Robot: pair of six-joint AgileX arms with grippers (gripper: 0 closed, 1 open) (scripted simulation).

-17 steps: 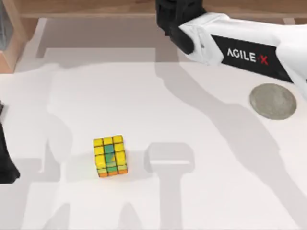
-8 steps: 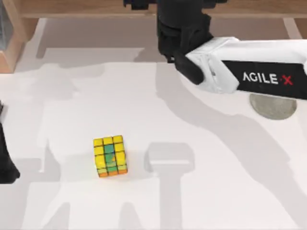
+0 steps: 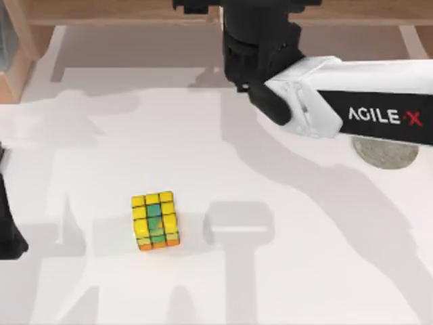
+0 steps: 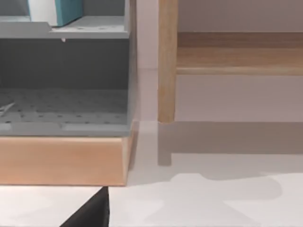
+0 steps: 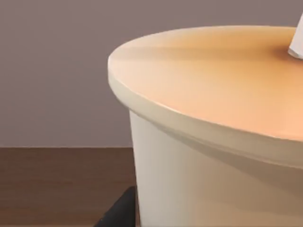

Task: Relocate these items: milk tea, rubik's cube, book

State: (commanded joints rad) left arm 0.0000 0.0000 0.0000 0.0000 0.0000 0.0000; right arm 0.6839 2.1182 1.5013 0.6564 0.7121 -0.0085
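The rubik's cube [image 3: 155,221] stands alone on the white table [image 3: 325,271], left of the middle, untouched, so I judge that this item is not yet relocated. A flat grey disc [image 3: 385,152] lies near the table's right edge, half under my right arm. My left arm is parked at the table's left edge; I cannot tell how its fingers stand. Its wrist view looks at a grey shelf unit [image 4: 66,85] on a wooden base, where a teal and white object, perhaps the book [image 4: 56,10], stands on the upper level. My right gripper [image 3: 260,27] is at the far side, by the wooden shelf. In its wrist view the milk tea [image 5: 213,142] is very close, its lid and white straw [image 5: 297,40] just before the camera. I cannot tell if my fingers are clenched on the cup or released. The milk tea seems the step in hand.
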